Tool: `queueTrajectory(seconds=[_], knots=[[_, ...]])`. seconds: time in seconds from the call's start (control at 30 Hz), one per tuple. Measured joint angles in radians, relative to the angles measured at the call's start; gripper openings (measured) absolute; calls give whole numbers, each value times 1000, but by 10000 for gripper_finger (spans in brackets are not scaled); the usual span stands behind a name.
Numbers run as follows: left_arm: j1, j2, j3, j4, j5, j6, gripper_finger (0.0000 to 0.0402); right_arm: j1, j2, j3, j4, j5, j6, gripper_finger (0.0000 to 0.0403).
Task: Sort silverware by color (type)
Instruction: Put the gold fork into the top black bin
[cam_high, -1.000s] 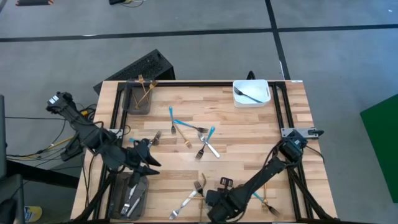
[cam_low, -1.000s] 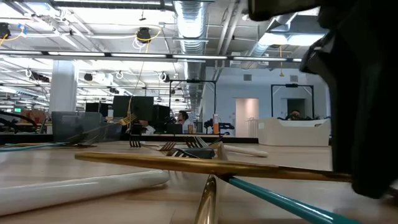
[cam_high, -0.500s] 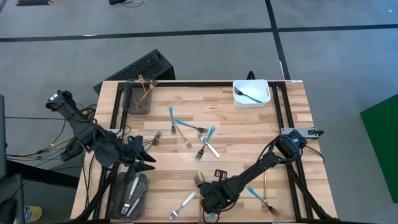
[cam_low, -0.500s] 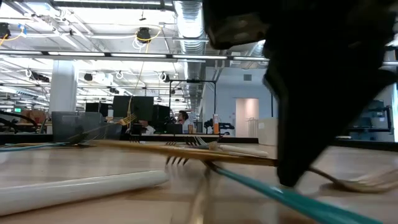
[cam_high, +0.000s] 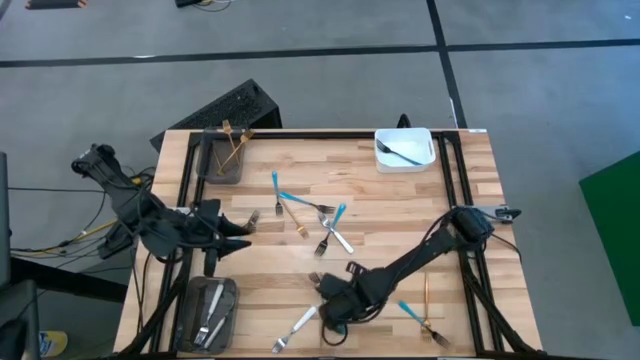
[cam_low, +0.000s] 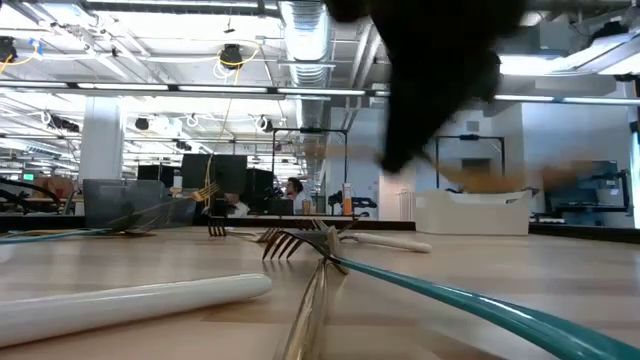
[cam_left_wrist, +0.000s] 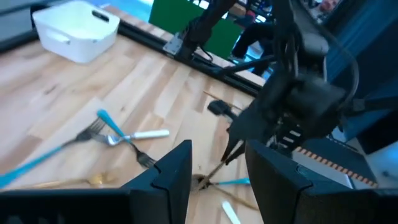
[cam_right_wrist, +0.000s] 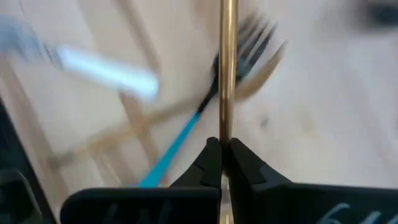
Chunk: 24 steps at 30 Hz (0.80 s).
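Note:
My right gripper (cam_right_wrist: 221, 149) is near the table's near edge (cam_high: 326, 300), shut on a gold utensil (cam_right_wrist: 227, 68). Below it lie a blue-handled fork (cam_right_wrist: 177, 146) and another gold utensil, crossed on the wood, and a white-handled fork (cam_high: 300, 324) apart from them. A mixed cluster of forks (cam_high: 322, 225) lies mid-table. My left gripper (cam_left_wrist: 217, 171) is open above the table's left side (cam_high: 238, 232), touching nothing. A gold fork (cam_high: 425, 300) and a blue utensil (cam_high: 409, 312) lie near the right edge. My right gripper pinches the gold utensil's thin shaft (cam_right_wrist: 227, 124) between its two fingertips (cam_right_wrist: 239, 158). The shaft runs straight out ahead, along the fingers. It shows blurred and lifted clear of the table in the low view (cam_low: 480, 180). Which end is held I cannot tell.
A dark tray (cam_high: 222, 158) at the far left corner holds gold forks. Another dark tray (cam_high: 210, 310) at the near left holds silver forks. A white bin (cam_high: 405, 148) at the far right holds one utensil. Black rails (cam_high: 455, 170) frame the tabletop.
My right gripper has moved toward the table's left and slightly toward the far edge, and the gold utensil has come up off the crossed pile. My left gripper has moved from beside the near-left tray toward the far edge.

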Motion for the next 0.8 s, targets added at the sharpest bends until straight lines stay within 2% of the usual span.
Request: queueTrajectory(seconds=[0.23,0.4,0.53,0.6,0.8], knots=[[85,8,0,126,12,110,137,-38,-166,1,8,292,-15,19],[185,7,0,139,15,109,161,-105,-249,1,19,397,-128,23],[255,9,0,173,60,147,191,-167,-298,1,79,404,-240,23],[284,15,0,203,87,186,200,-195,-314,1,166,392,-289,24],[332,75,0,326,105,252,203,-260,-365,1,408,209,-454,24]])
